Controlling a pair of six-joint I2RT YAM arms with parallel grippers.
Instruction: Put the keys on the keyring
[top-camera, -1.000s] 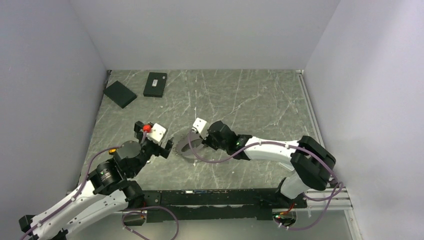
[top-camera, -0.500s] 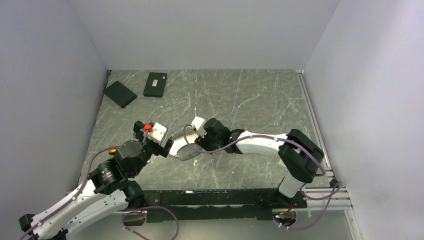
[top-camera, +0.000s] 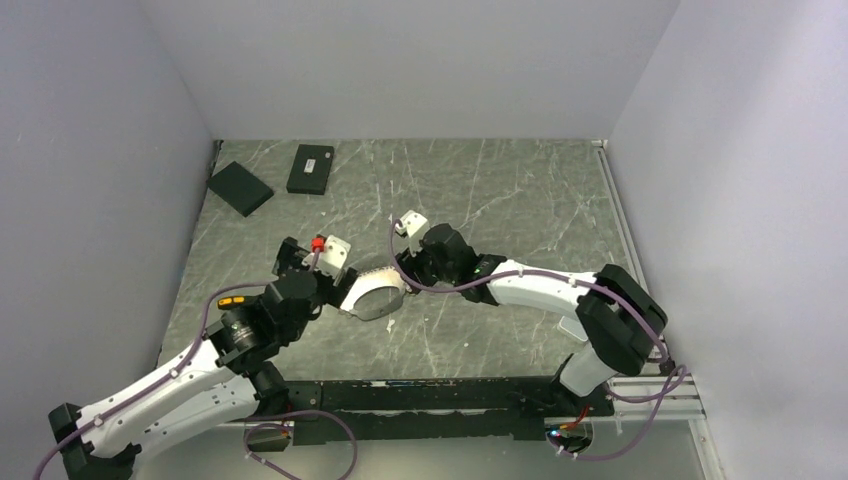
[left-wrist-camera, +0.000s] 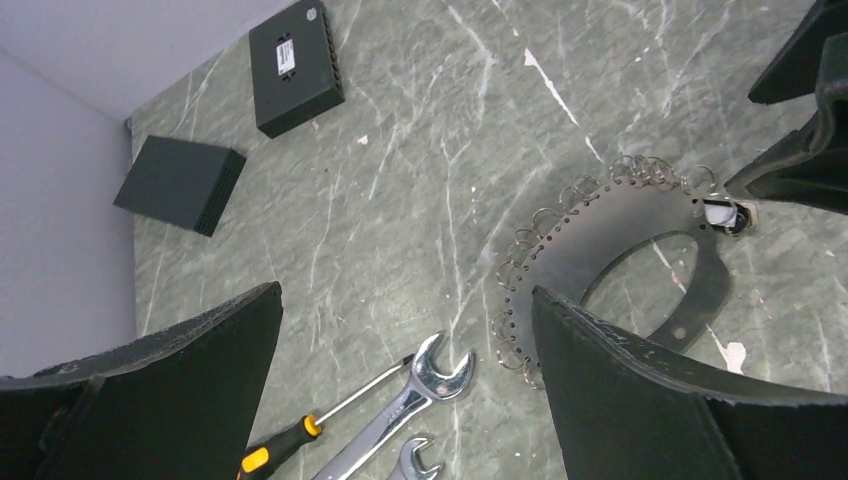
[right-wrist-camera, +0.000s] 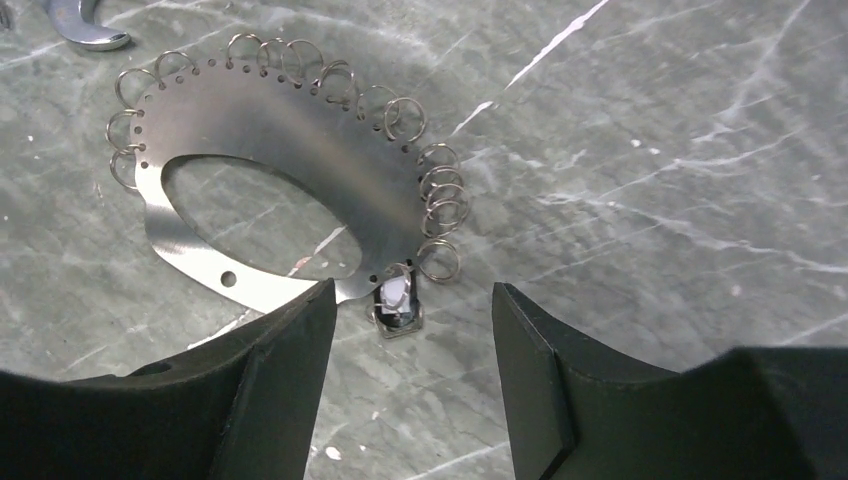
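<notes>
left fingers (left-wrist-camera: 620, 380) spread, now drawn up beside keyring (left-wrist-camera: 590, 230) | right fingers (right-wrist-camera: 280, 380) spread, straddling small clip (right-wrist-camera: 397, 300) at its rim | both staged, nothing gripped yet

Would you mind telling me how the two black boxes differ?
The labelled box carries small white markings on top; the plain box shows none. The labelled box looks longer and narrower, the plain box squarer. The plain box lies nearer the left wall. Both are black, lie flat on the table, apart.
</notes>
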